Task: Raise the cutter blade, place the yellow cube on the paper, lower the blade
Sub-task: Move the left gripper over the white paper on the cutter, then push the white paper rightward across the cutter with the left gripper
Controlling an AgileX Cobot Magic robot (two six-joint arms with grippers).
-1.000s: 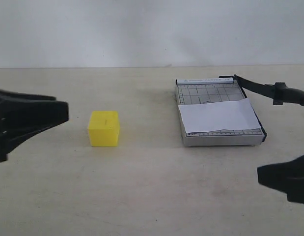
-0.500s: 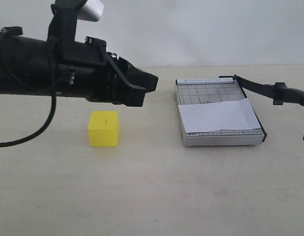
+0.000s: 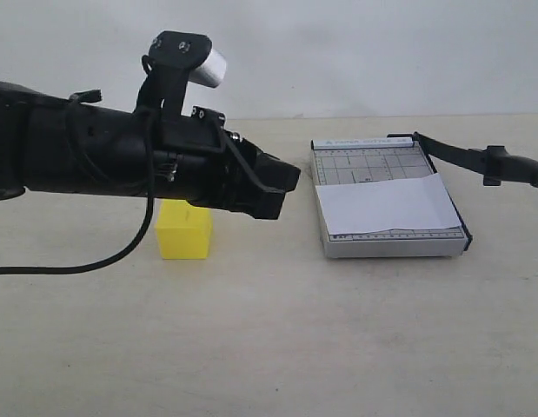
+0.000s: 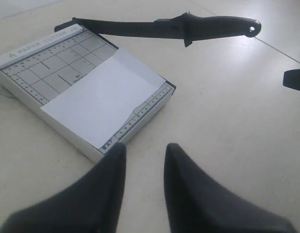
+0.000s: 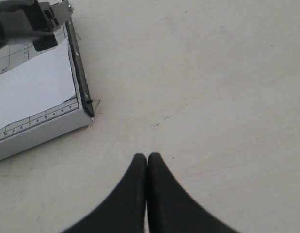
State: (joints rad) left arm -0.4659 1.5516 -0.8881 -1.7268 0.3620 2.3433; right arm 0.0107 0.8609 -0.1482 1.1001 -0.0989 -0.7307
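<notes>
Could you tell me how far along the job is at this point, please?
Done: the cutter blade looks raised, standing clear of the paper. In hand: the left gripper is open and empty, between the yellow cube and the trimmer; the right gripper is shut on nothing. Left: the cube sits on the table, so grasping, placing it and lowering the blade remain.

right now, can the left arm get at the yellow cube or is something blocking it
Probably yes. The yellow cube stands alone, well apart from the trimmer. But the left gripper, open, points past the cube toward the trimmer, so the arm would likely have to draw back and tilt down first.
</notes>
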